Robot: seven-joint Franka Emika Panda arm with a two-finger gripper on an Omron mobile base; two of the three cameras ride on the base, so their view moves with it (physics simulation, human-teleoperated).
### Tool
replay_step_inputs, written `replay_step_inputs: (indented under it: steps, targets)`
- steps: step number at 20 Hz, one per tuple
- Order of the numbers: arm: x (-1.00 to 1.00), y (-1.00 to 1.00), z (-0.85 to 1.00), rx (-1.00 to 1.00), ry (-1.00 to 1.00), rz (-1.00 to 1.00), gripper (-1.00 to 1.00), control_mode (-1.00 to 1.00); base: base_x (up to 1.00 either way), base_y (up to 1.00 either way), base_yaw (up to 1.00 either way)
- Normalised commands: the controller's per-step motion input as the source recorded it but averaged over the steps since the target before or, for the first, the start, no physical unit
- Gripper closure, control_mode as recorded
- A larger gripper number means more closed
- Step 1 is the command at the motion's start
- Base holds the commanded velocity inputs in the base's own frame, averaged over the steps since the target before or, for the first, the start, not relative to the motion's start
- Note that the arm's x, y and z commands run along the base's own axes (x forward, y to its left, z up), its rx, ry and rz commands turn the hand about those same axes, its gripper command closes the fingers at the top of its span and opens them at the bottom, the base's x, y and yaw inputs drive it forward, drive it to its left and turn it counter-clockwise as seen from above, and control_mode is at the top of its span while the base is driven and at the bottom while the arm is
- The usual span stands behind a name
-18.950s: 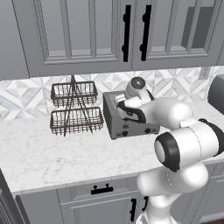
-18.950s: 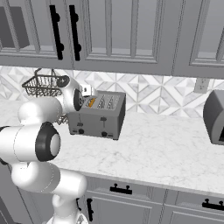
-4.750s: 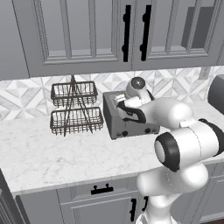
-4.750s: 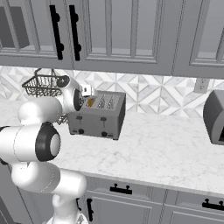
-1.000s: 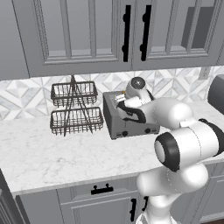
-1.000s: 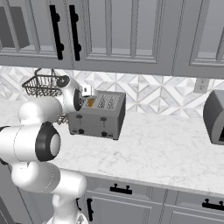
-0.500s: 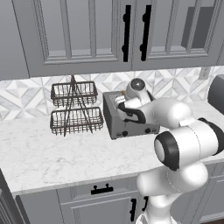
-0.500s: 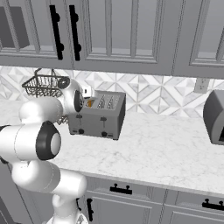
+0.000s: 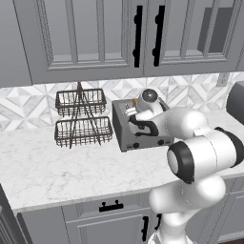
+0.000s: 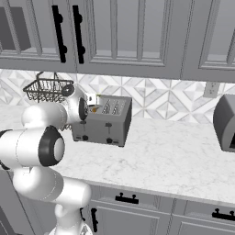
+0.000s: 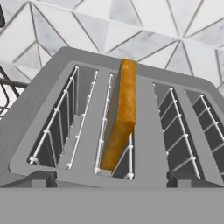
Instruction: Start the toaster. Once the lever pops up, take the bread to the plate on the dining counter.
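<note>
I see the toaster (image 9: 143, 126) standing on the marble worktop (image 9: 57, 167), its back close to the patterned tile backsplash (image 10: 160, 98). Just beside it, on the side away from the arm's base in the left base view, stands a two-tier wire basket rack (image 9: 80, 118); I can make out nothing in its baskets. Upper cabinets (image 9: 95, 33) with dark vertical handles hang over the whole stretch. A rounded grey appliance (image 10: 226, 121) sits well apart from the toaster at the far end of the worktop. Drawers with dark pulls (image 9: 110, 206) run below the worktop edge.

My arm's forearm and wrist cross in front of the toaster's upper part in both base views, hiding much of its top from there.

In the hand view I look down into the four slots. The bread (image 11: 121, 116) stands on edge in the second slot from the left, its golden crust rising above the slot rim. The other three slots (image 11: 59, 122) hold only their white wire guides.

The gripper (image 11: 111, 177) hovers at the toaster's front edge, short of the bread. Its two dark fingertips (image 11: 37, 178) stand spread as wide as they go, one at each side of the slot pair, and nothing is between them.
</note>
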Motion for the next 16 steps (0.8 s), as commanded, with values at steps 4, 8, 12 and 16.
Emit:
replay_step_inputs:
  steps: [4,8,12,16]
  targets:
    - [0.08,0.0,-0.01,0.0,0.0,0.0,-1.0,-1.0,0.0,0.0,0.0]
    - [0.17,0.0,0.0,0.02,0.0,0.0,-1.0,-1.0,0.0,0.0,0.0]
    - [0.24,0.0,-0.01,0.0,0.0,0.0,-1.0,-1.0,0.0,0.0,0.0]
    - [0.29,0.0,-0.09,0.0,0.0,0.0,-1.0,-1.0,0.0,0.0,0.0]
